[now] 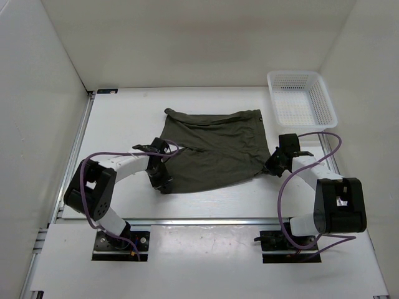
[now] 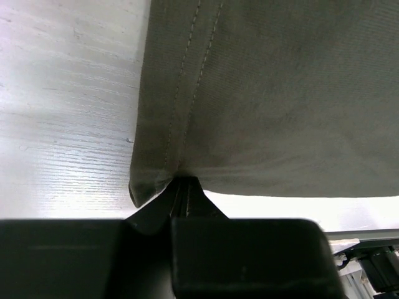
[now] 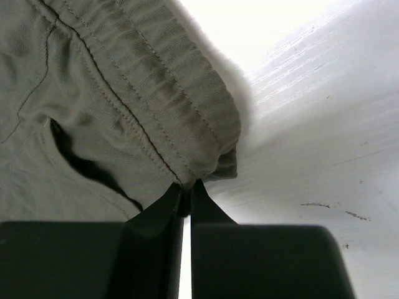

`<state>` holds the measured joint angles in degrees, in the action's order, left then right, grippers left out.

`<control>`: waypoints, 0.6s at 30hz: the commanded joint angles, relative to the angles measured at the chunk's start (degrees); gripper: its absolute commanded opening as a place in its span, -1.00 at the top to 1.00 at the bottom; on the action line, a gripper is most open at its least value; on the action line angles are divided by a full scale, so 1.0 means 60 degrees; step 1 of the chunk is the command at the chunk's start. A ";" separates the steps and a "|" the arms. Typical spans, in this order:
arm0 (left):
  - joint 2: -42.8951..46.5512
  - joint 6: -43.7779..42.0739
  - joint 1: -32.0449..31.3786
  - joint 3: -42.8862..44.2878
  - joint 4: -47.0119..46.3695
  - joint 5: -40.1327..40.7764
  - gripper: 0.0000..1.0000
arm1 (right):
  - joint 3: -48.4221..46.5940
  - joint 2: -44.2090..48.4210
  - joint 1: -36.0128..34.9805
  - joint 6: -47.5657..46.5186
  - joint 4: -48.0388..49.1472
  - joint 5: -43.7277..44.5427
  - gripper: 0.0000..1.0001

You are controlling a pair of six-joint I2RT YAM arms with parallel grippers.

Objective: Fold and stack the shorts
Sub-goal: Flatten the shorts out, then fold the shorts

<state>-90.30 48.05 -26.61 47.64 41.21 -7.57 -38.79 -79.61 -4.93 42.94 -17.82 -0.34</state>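
Clamped shut, left claw [image 2: 182, 182] nips the shorts [image 1: 212, 146] at a hem [image 2: 181, 87] corner, right claw [image 3: 187, 188] at the waistband [image 3: 168, 81] end.

The table [image 1: 118, 124] holds one pair of shorts [image 1: 212, 151] and one basket [image 1: 329, 107]. There are two arms, a left arm [image 1: 100, 190] and a right arm [image 1: 333, 202]. Each carries one gripper, making two: the left gripper [image 2: 181, 184] and the right gripper [image 3: 186, 190]. Each gripper has two fingers [image 3: 159, 208], four in all. There are two purple cables [image 1: 280, 190], one per arm. Two base plates [image 1: 118, 244] sit at the near edge. Three walls [image 1: 206, 37] stand around the one table.
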 commanded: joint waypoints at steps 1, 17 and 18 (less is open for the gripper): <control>-0.0184 0.0062 -0.0018 0.0132 -0.0160 0.0486 0.79 | -0.0201 -0.0003 0.0030 -0.0169 0.0173 0.0467 1.00; 0.1372 0.0533 -0.0018 -0.0471 -0.0160 0.0530 -0.58 | -0.0200 0.0232 0.0030 -0.0447 -0.0003 0.0364 1.00; 0.1224 0.0430 -0.0018 -0.0382 -0.0160 0.0617 -0.58 | -0.0201 0.0232 0.0030 -0.0447 -0.0003 0.0364 1.00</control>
<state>-81.25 51.68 -26.63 43.68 40.91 -5.37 -38.79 -79.00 -4.93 41.43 -17.87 0.73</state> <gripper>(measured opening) 0.788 0.032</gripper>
